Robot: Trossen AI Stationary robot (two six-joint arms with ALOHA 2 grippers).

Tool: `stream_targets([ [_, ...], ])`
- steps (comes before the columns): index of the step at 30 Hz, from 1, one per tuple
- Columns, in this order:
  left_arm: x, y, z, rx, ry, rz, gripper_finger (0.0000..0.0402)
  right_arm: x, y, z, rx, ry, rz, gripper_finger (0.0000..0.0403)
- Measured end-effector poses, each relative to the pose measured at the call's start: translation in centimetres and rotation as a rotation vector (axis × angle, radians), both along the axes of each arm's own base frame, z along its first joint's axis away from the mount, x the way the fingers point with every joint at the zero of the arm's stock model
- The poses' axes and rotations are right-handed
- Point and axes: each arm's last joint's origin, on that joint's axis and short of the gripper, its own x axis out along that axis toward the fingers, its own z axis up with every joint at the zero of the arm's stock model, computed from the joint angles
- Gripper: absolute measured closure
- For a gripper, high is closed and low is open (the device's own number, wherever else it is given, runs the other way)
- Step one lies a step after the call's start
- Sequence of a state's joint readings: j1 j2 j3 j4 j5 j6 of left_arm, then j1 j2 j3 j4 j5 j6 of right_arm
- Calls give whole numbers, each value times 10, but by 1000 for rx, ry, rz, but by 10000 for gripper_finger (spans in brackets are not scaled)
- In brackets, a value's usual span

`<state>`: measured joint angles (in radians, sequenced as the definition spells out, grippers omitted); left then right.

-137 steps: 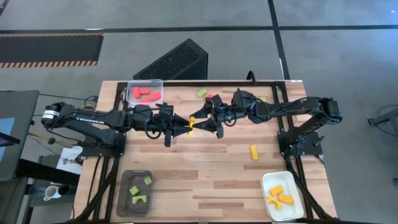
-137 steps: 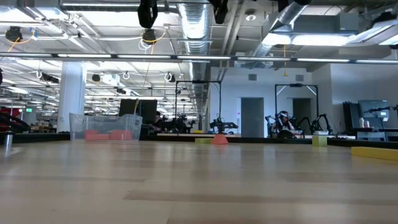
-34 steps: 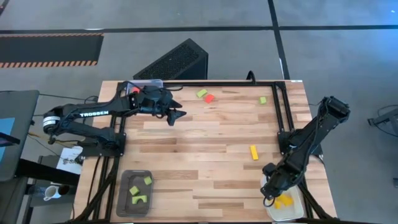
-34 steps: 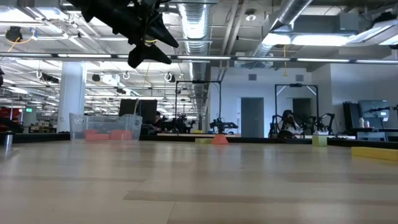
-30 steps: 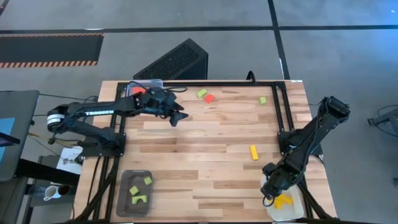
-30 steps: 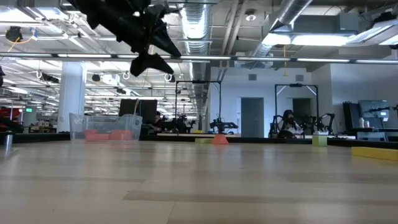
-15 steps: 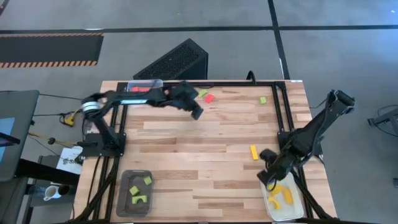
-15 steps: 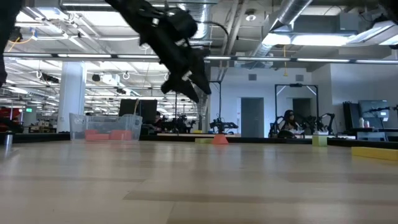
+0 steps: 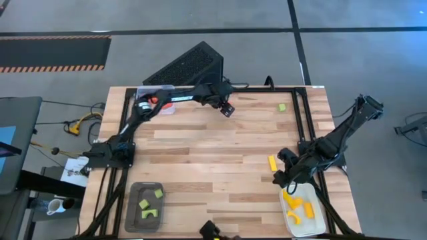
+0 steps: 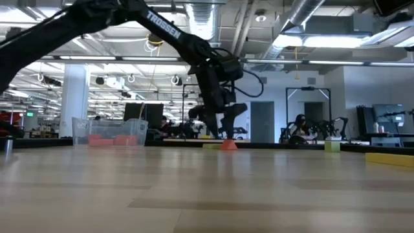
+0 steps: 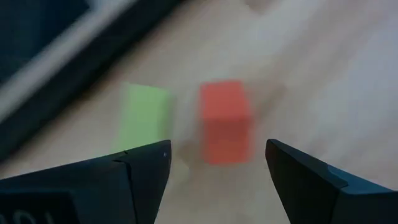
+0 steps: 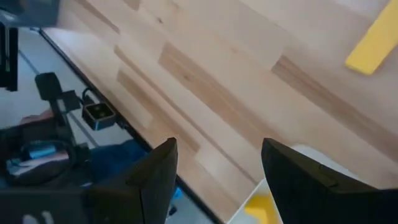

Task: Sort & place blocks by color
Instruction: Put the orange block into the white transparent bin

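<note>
A red block [image 11: 225,121] and a light green block [image 11: 145,118] lie side by side on the table near its far edge. My left gripper [image 11: 217,162] hangs open just above them [image 10: 220,126], the red block [image 10: 228,145] below the gap between its fingers. It touches nothing. My right gripper [image 9: 280,177] stands open over the table beside the white tray [image 9: 319,223], with a yellow bar [image 9: 272,163] close by [image 12: 375,43]. Another green block [image 9: 282,107] lies at the far right.
The white tray holds yellow pieces [image 9: 297,205]. A dark grey tray [image 9: 133,217] at the near left holds green pieces. A clear tray [image 10: 110,133] with red pieces stands at the far left, partly under my left arm. The table's middle is bare wood.
My left gripper has swung from the middle of the table toward the far edge and come down over the red and green blocks. My right gripper has come down from the middle of the table to the white tray and moved toward the yellow bar.
</note>
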<state>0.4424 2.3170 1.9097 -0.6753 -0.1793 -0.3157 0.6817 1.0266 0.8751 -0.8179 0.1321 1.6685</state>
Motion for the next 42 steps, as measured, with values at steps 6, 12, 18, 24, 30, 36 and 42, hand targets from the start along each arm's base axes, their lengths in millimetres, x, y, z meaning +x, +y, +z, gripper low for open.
stream_targets([
  [6, 14, 5, -1, 48, 72, -44, 161, 5, -7, 0, -38, -21, -20, 148],
  [12, 11, 9, -7, -6, 94, -121, 161, 6, -11, 2, -36, -32, -10, 148],
  [18, 10, 20, -11, -77, 27, -157, 161, 11, -18, 2, -57, -36, -8, 148],
  [24, 9, 28, -16, -128, -7, -168, 161, 16, -24, 2, -29, -29, -5, 148],
  [30, 10, 28, -15, -112, -7, -152, 184, 17, -26, 2, -19, -22, 0, 148],
  [36, 8, 30, -15, -86, 15, -160, 240, 17, -26, 2, -17, -21, 2, 148],
  [42, 8, 30, -15, -84, 19, -154, 244, 17, -26, 2, -18, -22, 5, 148],
])
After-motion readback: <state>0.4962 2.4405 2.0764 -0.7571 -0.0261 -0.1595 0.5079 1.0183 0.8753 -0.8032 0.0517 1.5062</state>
